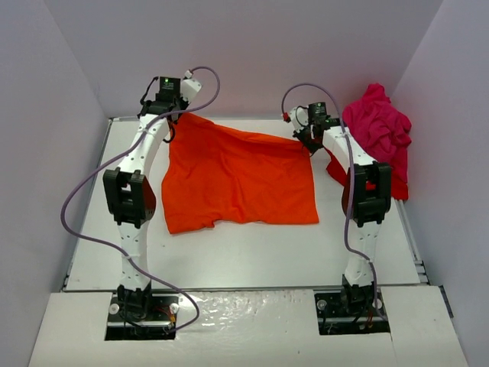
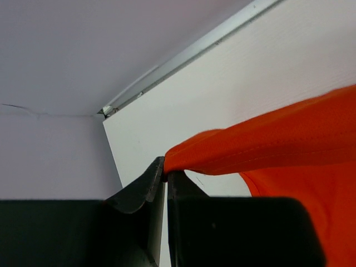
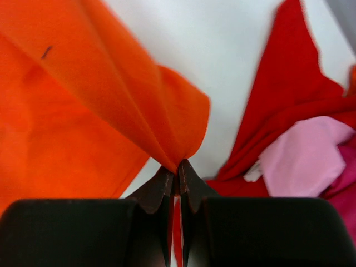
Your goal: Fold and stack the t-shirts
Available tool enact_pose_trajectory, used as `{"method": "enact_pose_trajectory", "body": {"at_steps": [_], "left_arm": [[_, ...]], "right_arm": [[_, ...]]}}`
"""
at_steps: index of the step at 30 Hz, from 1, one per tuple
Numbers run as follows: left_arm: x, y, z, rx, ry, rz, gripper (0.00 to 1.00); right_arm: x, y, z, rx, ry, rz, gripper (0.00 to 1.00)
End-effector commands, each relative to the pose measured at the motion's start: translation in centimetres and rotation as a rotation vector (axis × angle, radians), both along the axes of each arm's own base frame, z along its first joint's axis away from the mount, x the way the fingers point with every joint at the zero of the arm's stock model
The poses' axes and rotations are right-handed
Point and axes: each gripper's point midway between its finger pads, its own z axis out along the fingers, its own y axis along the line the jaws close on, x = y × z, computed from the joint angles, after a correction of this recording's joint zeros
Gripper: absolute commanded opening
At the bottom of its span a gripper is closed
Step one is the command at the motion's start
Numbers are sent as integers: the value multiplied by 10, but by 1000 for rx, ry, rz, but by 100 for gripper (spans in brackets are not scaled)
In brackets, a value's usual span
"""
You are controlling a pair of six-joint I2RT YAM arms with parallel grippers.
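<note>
Holding the orange t-shirt (image 1: 241, 180), spread on the table (image 1: 229, 252), by its far corners with left gripper (image 2: 166, 175) and right gripper (image 3: 178, 167) both pinched closed, I should draw them evenly toward me, keeping the edge taut.

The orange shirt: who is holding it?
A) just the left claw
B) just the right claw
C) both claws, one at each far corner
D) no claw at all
C: the left claw and the right claw are each pinched shut on a far corner of the orange shirt.
</note>
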Motion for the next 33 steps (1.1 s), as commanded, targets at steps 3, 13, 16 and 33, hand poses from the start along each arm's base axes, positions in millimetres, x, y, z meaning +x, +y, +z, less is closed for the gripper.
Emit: {"method": "enact_pose_trajectory", "body": {"at_steps": [3, 13, 16, 33], "left_arm": [[-38, 1, 36, 19, -51, -42, 0], [-114, 4, -6, 39, 75, -114, 0], [-133, 3, -16, 21, 123, -133, 0], [-157, -10, 30, -142, 38, -168, 78]], "right_arm": [[-29, 15, 60, -30, -99, 66, 0], [-83, 9, 46, -69, -16, 100, 0], [-94, 5, 42, -75, 0, 97, 0], [-127, 19, 69, -4, 37, 168, 89]]}}
